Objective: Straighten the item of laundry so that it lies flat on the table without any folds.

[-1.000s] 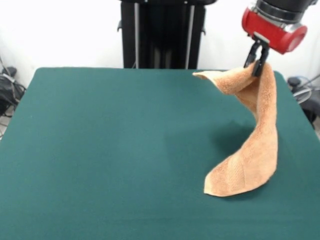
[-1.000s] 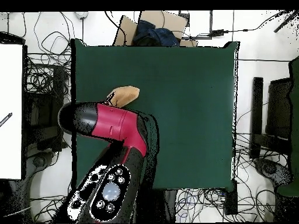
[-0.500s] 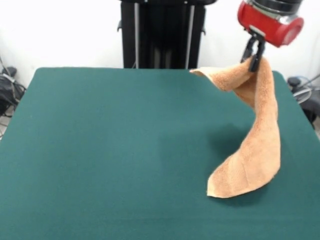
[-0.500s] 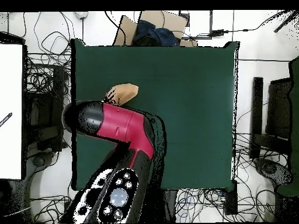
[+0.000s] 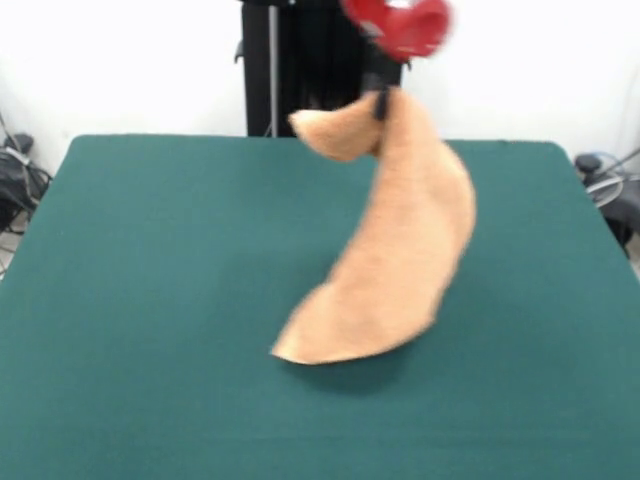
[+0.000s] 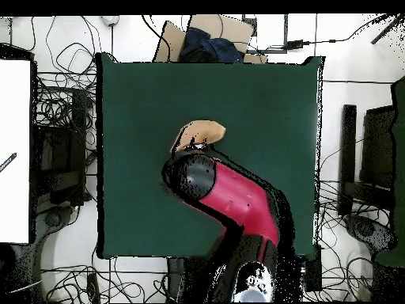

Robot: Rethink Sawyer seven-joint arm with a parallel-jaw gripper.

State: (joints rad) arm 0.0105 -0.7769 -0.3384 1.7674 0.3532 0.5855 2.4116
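Towel update: it's hanging off my end effector, which is pinched closed on one bit of cloth away from the corner up over the middle of the counter, roughly mid-width. The rest drapes down in a long twisted strip, and the bottom end looks like it's just touching or barely dragging on the green felt closer to the front. From overhead you only see a little tan bit of it poking out past my arm, about the middle of the counter. What worries me: I've only got one pinch of cloth, so the thing is rolled in on itself lengthwise, and if I just lower it from here I reckon it'll pile up as a folded heap instead of lying flat. The front view is smeared with motion, so there's swing in the cloth too, and a swinging tail could flop over itself when it lands. The pinch also looks like it's right at the edge of the fabric, so a slip wouldn't shock me, terry being thick and heavy. As for labels or writing, nothing I can read. No tag showing on the towel, no lettering on my arm that I can make out.
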